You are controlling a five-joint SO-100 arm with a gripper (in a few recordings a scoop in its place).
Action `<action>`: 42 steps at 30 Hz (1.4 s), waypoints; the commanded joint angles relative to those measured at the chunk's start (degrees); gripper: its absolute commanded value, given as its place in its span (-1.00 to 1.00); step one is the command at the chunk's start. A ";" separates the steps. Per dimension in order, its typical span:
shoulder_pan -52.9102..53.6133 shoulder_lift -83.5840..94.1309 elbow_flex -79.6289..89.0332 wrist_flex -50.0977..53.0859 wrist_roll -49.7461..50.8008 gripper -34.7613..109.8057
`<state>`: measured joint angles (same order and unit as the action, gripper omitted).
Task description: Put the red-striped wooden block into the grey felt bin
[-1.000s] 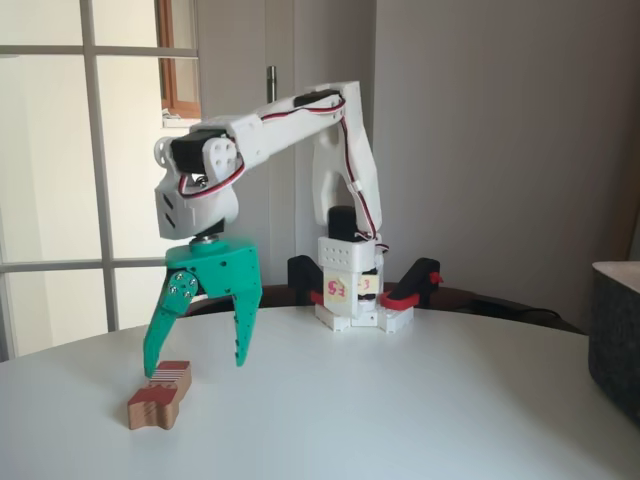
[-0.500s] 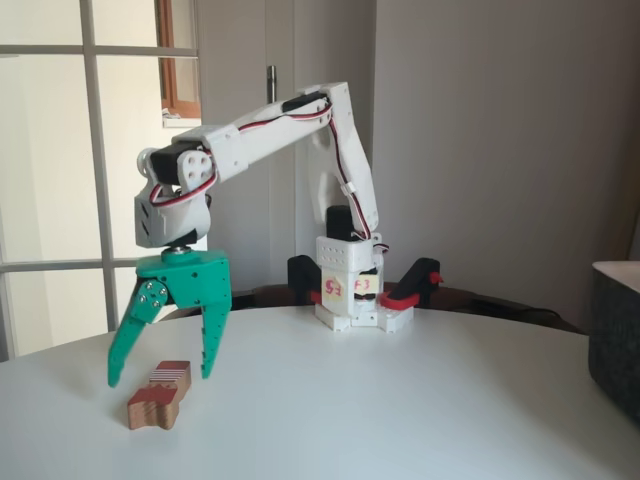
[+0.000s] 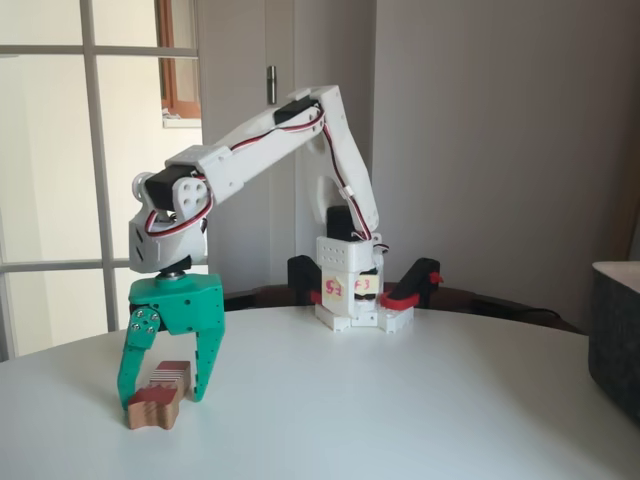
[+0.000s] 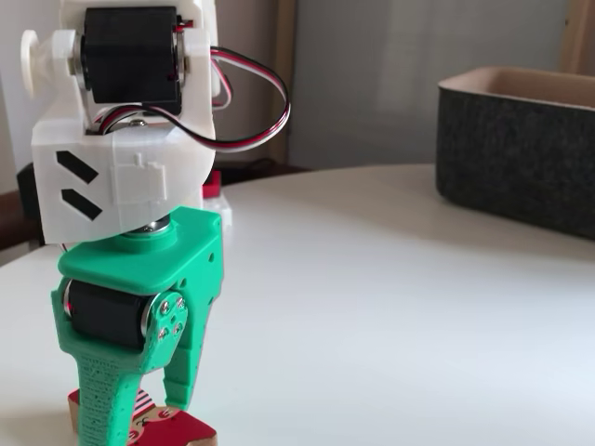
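The red-striped wooden block (image 3: 157, 396) is lying flat on the white tabletop (image 3: 400, 400), close to its front left edge in a fixed view, with its pale striped band facing up and its plain wooden end pointing toward the front. In another fixed view, only a sliver of the block (image 4: 181, 429) is showing at the bottom edge, under the green fingers.

The green gripper (image 3: 161, 385) is hanging straight down over it, its two fingers spread and standing one on each side of the block, tips down near the tabletop. I cannot tell whether either finger is touching the block; nothing is being squeezed. From the other side, the gripper (image 4: 139, 409) is looming large in the foreground, its black motor sitting in the green housing and the white wrist above it.

The white arm (image 3: 270, 140) is reaching out and down from its base (image 3: 350, 300), which is sitting at the back edge of the tabletop with red-and-black clamps (image 3: 415, 285) beside it.

The grey felt bin (image 3: 615, 335) is standing well apart from the block, at the right edge of the tabletop; in another fixed view the bin (image 4: 521, 153) is showing its dark fuzzy wall and paler rim.
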<state>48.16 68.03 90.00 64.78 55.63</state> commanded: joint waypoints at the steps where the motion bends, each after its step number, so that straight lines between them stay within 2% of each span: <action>1: -0.35 -0.18 -0.26 -0.44 -0.09 -0.31; 6: -0.70 0.18 -0.53 -0.44 -0.70 -0.43; 14: -1.14 0.97 -5.36 -0.44 1.58 -0.47; 23: -0.35 3.52 -20.30 -0.44 7.12 -0.50; 30: -1.49 14.06 -23.47 -0.44 8.53 -0.51; 36: -6.06 24.61 -23.38 -1.67 10.11 -0.48; 42: -16.08 34.01 -23.38 -2.64 10.46 -0.48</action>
<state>34.80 94.39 68.64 62.93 65.48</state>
